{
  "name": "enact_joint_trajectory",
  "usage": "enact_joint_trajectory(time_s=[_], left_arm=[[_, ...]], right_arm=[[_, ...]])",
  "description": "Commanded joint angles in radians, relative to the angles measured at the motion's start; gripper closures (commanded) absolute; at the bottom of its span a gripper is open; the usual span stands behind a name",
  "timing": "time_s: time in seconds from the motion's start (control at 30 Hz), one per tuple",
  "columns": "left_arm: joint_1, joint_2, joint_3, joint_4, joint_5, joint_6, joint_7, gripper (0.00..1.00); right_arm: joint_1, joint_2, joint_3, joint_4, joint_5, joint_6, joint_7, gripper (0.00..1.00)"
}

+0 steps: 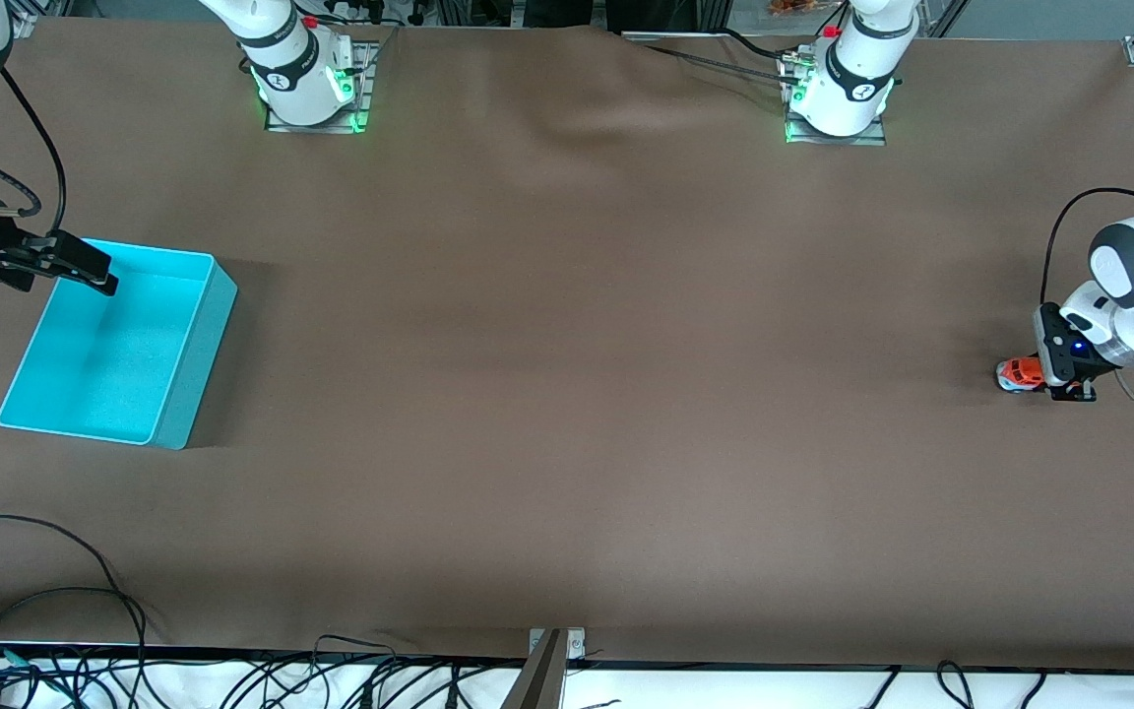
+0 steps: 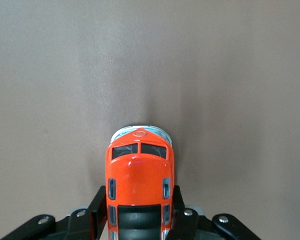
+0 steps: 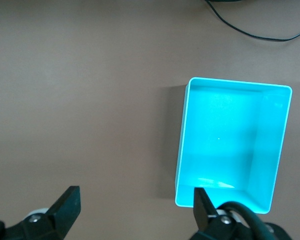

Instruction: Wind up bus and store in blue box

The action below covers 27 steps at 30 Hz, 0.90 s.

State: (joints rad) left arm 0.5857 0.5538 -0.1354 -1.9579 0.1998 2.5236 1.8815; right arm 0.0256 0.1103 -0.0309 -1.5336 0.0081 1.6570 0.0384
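Note:
The small orange-red bus (image 1: 1018, 374) is at the left arm's end of the table, down at the brown cloth. My left gripper (image 1: 1032, 377) is shut on it. In the left wrist view the bus (image 2: 140, 170) shows its dark roof panel, with a black finger (image 2: 97, 204) pressed against each side, and its rear is hidden between them. The blue box (image 1: 104, 354) stands open and empty at the right arm's end. My right gripper (image 1: 102, 276) hangs open over the box's rim nearest that end. In the right wrist view the box (image 3: 230, 145) lies past my right gripper (image 3: 137, 202).
A brown cloth (image 1: 567, 394) covers the table. Loose black cables (image 1: 55, 591) lie along the edge nearest the front camera, beside a metal bracket (image 1: 552, 650). Both arm bases (image 1: 306, 84) stand at the table's farthest edge from the front camera.

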Motion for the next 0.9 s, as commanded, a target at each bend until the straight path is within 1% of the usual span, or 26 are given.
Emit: enact_joint_trajectory(time_s=[0.0, 0.53, 0.87], left_arm=[[0.026, 0.069, 0.007, 0.023, 0.044, -0.005, 0.07, 0.86], [0.049, 0.084, 0.011, 0.043, 0.044, -0.005, 0.12, 0.86], [0.088, 0.091, 0.011, 0.045, 0.044, -0.005, 0.133, 0.86]], right_arm=[[-0.007, 0.009, 0.002, 0.024, 0.012, -0.005, -0.003, 0.0], [-0.007, 0.009, 0.002, 0.024, 0.012, -0.005, -0.003, 0.0], [-0.007, 0.009, 0.002, 0.024, 0.012, -0.005, -0.003, 0.0]])
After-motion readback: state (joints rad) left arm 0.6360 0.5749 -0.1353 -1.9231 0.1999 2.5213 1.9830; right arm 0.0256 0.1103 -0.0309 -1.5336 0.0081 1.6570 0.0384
